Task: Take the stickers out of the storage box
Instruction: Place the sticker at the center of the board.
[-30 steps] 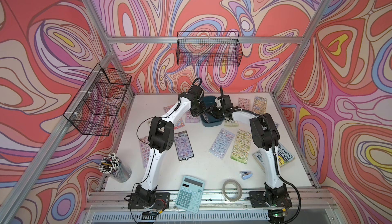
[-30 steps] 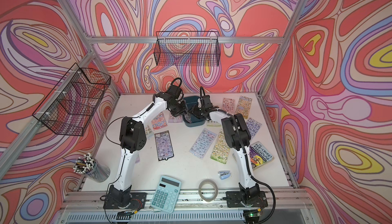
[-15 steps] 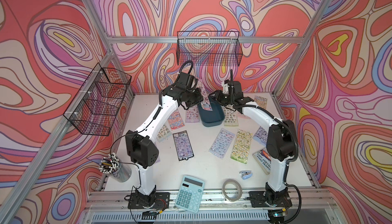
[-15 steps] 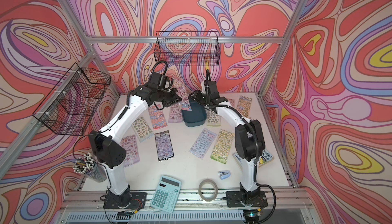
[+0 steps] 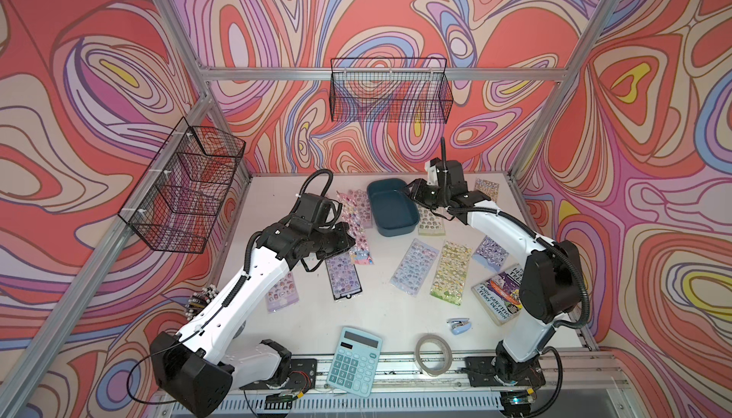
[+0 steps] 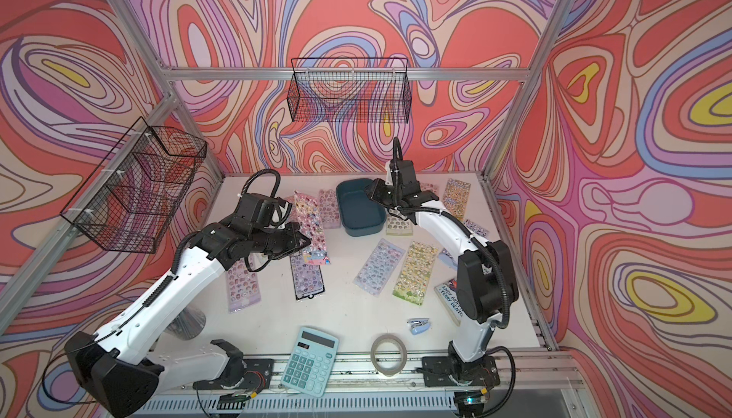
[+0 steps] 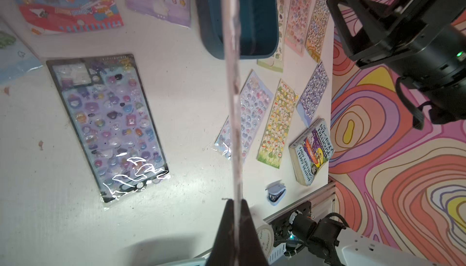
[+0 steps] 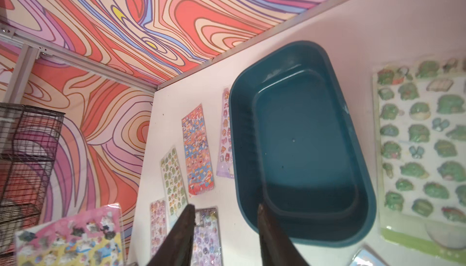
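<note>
Holding a pink sticker sheet [image 6: 309, 218] clamped beside the storage box [image 5: 392, 211], the left gripper [image 7: 235, 201] hangs above the table [image 5: 309, 317]. The right gripper [image 8: 225, 205] stands apart, empty, over the bare box. Other stickers [image 5: 414, 265] lie around it. Likely remaining: laying this sheet down.

Bare counter [image 5: 380, 309] ran mid-front, betw. the sheets [image 5: 414, 265] and calculator [image 5: 353, 360]; widest lane in. Box [image 5: 392, 208] stood open from above, R claw [image 5: 412, 194] over its far right rim. L claw [image 6: 303, 241] w/ pink sheet [image 6: 309, 218] blocked box's left side. Book [image 5: 495, 297], stapler [image 5: 459, 325], tape [image 5: 432, 337] crowded front right. Wire baskets [image 5: 390, 91] hung on walls, clear of counter.
</note>
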